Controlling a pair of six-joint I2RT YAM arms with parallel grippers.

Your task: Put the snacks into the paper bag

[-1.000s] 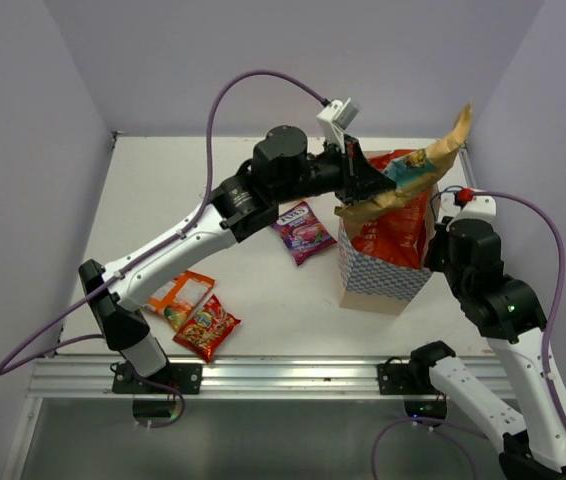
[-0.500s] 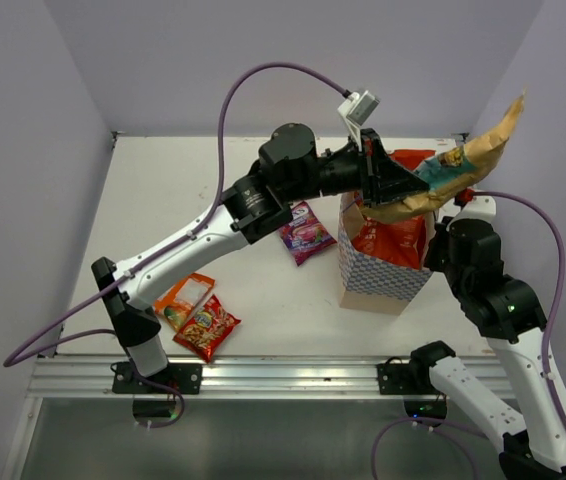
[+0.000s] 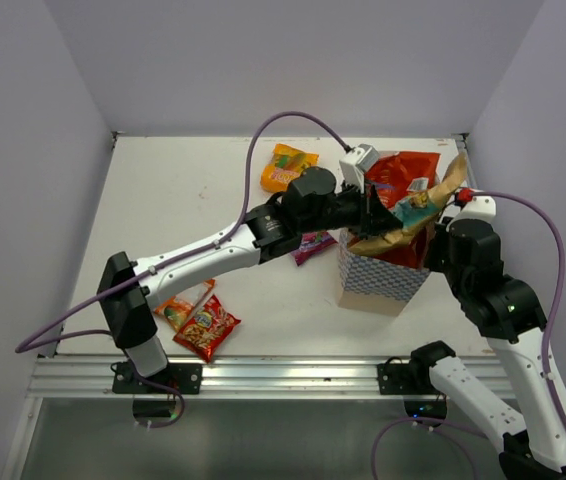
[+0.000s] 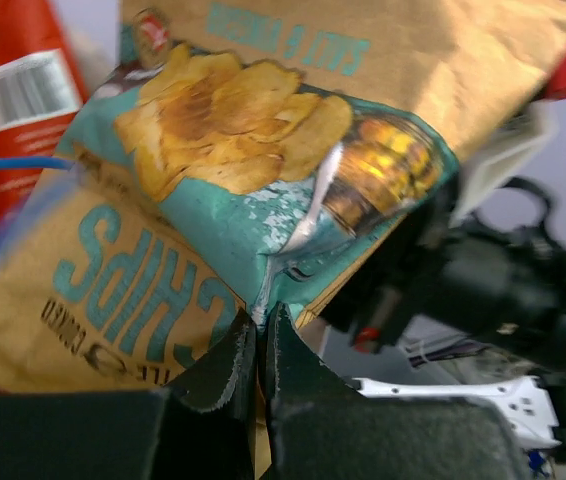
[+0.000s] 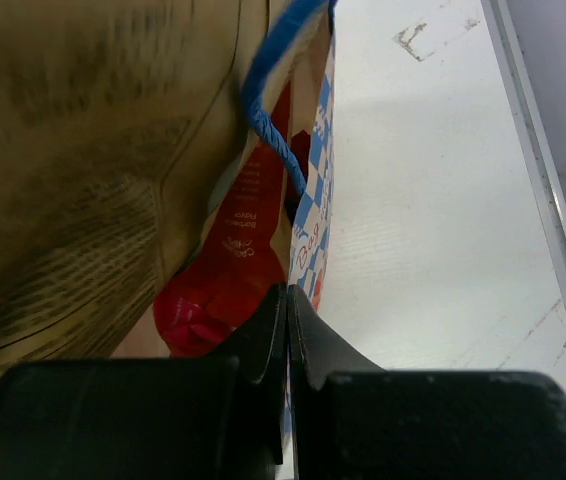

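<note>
The blue-and-white checked paper bag [image 3: 378, 277] stands upright at the right. A large red packet [image 3: 403, 172] sticks out of it. My left gripper [image 3: 376, 213] is shut on the tan-brown chips packet [image 3: 418, 215], which hangs partly inside the bag's mouth; it fills the left wrist view [image 4: 253, 150]. My right gripper [image 5: 288, 300] is shut on the bag's wall [image 5: 313, 225], with the blue handle [image 5: 268, 100] above. Loose on the table lie an orange packet [image 3: 288, 166], a purple one [image 3: 311, 244], an orange-white one [image 3: 176, 303] and a small red one [image 3: 206, 328].
Purple walls enclose the white table [image 3: 183, 200] on three sides. A metal rail [image 3: 263, 375] runs along the near edge. The left arm stretches across the table over the purple packet.
My left gripper has come down and toward the front with the tan-brown packet, lowering it from above the bag into its mouth. The orange packet at the back has come into view. The right arm has stayed still.
</note>
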